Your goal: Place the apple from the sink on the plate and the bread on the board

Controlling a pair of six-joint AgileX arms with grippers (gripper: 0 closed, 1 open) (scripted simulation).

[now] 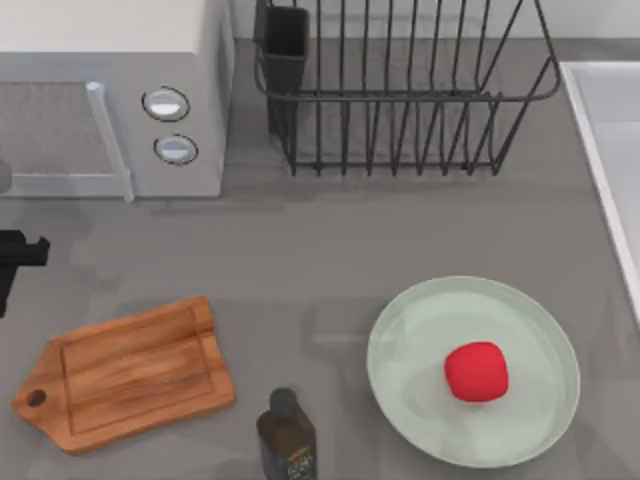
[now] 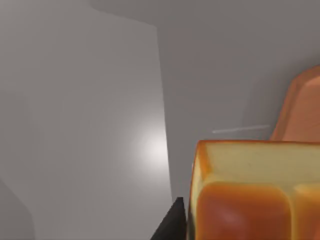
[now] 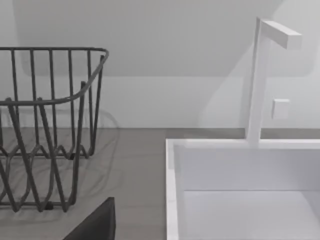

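One apple (image 1: 476,372) sits on the plate (image 1: 420,330); left gripper (image 2: 186,220) clamps the bread (image 2: 255,192)

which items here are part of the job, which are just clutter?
Job: apple, already on the plate; bread, close against the left claw; board, bare; sink.

Clutter: microwave, dish rack, dark bottle, tap.

the red apple (image 1: 476,371) lies on the mint plate (image 1: 420,330), at its centre, at the near right. the brown board (image 1: 130,375) lies bare at the near left. the golden bread (image 2: 255,192) looms close in the left wrist view. the pale sink (image 1: 610,150) lies at the far right.
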